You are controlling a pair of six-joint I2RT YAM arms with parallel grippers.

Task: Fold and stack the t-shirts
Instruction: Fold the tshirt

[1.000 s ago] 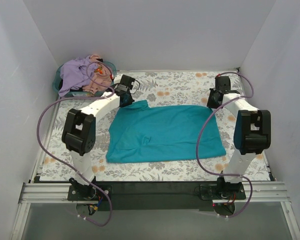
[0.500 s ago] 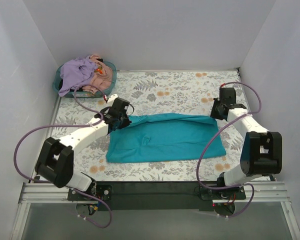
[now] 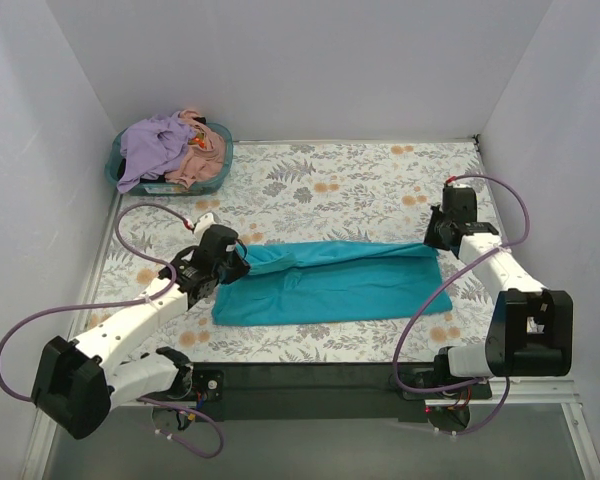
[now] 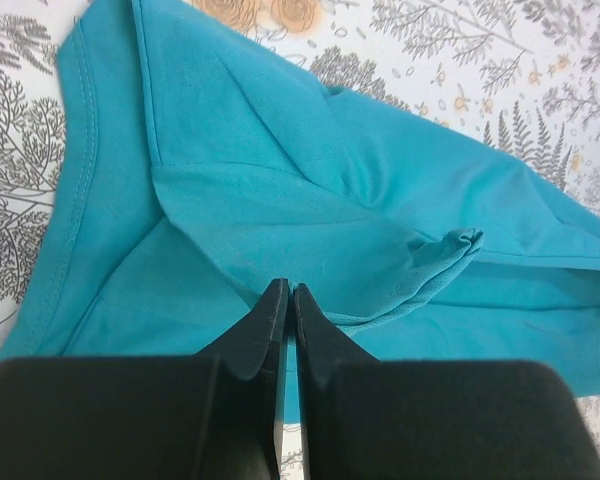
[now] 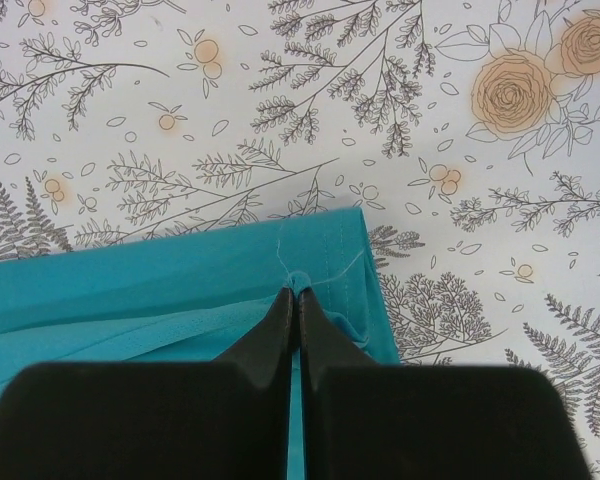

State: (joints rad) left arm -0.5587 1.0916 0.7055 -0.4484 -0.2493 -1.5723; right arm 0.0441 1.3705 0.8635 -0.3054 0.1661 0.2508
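Note:
The teal-blue t-shirt [image 3: 330, 285] lies on the floral cloth, its far edge lifted and drawn over toward the near side. My left gripper [image 3: 238, 266] is shut on the shirt's left edge; the left wrist view shows the pinched fold [image 4: 287, 290] and the shirt [image 4: 310, 200]. My right gripper [image 3: 435, 243] is shut on the shirt's right edge by the hem; the right wrist view shows the shirt [image 5: 170, 290] and the pinch [image 5: 296, 290]. The lavender purple t-shirt [image 3: 150, 145] and the peach-pink t-shirt [image 3: 205, 160] lie heaped in the basket.
The teal plastic basket [image 3: 117, 170] stands at the back left corner. The grey-and-orange floral table cloth [image 3: 360, 180] covers the table. White walls close in the left, back and right sides. Purple cables loop off both arms.
Both grippers have carried the shirt's far edge toward the near side, folding the shirt lengthwise. The left arm has swung down and left; the right gripper has moved nearer.

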